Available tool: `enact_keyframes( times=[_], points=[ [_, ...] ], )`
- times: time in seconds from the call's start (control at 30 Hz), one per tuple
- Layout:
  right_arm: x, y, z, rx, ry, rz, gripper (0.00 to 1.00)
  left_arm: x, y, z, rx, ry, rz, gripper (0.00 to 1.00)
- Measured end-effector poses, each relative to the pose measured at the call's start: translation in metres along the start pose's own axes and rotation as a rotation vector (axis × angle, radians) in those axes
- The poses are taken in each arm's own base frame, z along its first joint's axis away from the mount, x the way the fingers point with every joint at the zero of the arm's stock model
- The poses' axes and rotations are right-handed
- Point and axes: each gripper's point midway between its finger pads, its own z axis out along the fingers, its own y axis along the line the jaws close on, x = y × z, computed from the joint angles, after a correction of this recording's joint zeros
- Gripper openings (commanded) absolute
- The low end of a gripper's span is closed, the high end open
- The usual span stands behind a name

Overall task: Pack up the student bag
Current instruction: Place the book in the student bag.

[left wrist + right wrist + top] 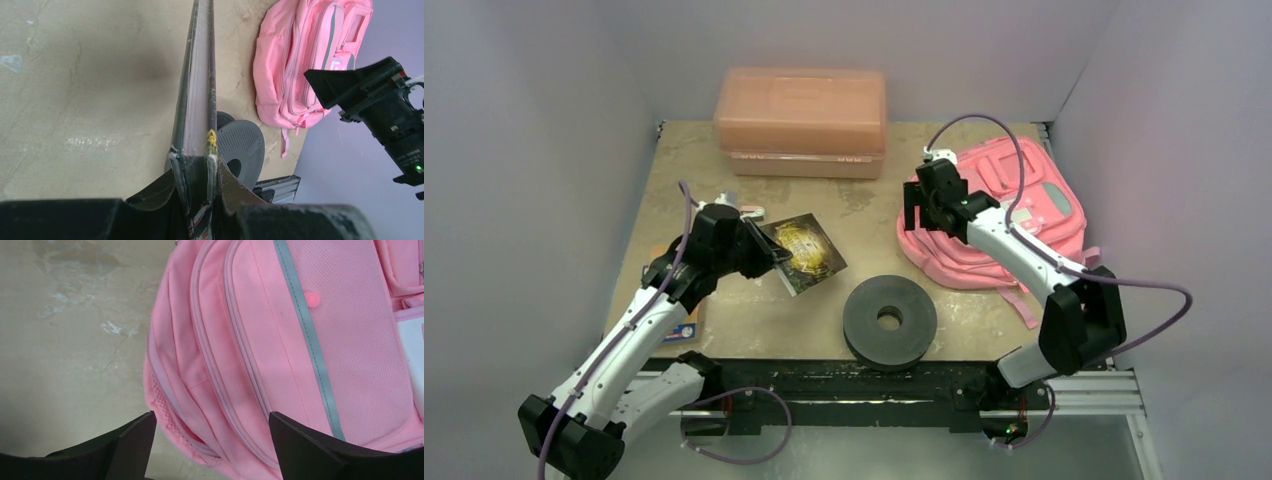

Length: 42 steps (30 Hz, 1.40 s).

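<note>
Hovering above one side of the bag (260,340), the right gripper (211,416) is held spread, while a book (807,255) is pinched by the left gripper (197,170), well apart from the bag.

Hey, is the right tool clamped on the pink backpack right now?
No, the right tool hangs over the edge of the student bag with its jaws wide apart, pinching no fabric.

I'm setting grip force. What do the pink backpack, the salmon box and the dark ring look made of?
The student bag: soft fabric, matte; stitched seams, mesh panel. The box: probably rigid plastic, slightly translucent; moulded lid. The ring: matte dark grey, perhaps rubber or foam; dotted surface, can't tell which.
</note>
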Motion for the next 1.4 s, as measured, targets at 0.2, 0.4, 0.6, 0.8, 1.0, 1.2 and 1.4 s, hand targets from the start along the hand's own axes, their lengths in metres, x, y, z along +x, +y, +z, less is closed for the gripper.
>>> enact_keyframes(
  times=[0.2, 0.4, 0.6, 0.8, 1.0, 1.2, 1.4],
  points=[
    [0.021, -0.014, 0.02, 0.144, 0.068, -0.073, 0.89, 0.01, -0.004, 0.009, 0.012, 0.071, -0.003, 0.0],
    [0.037, -0.019, 0.039, 0.199, 0.122, -0.1, 0.88, 0.016, -0.009, 0.014, 0.031, 0.115, -0.004, 0.0],
    [0.046, -0.021, 0.057, 0.241, 0.145, -0.115, 0.74, 0.019, -0.011, 0.014, 0.043, 0.135, -0.003, 0.0],
    [0.048, -0.025, 0.067, 0.29, 0.144, -0.123, 0.5, 0.021, -0.012, 0.013, 0.047, 0.143, -0.004, 0.0],
    [0.039, -0.024, 0.062, 0.285, 0.111, -0.119, 0.16, 0.021, -0.012, 0.013, 0.05, 0.147, -0.004, 0.0],
    [0.019, -0.019, 0.043, 0.245, 0.039, -0.088, 0.03, 0.022, -0.014, 0.012, 0.058, 0.15, -0.003, 0.0],
    [0.018, -0.019, 0.041, 0.246, 0.033, -0.087, 0.23, 0.021, -0.015, 0.007, 0.069, 0.143, -0.002, 0.0]
  ],
)
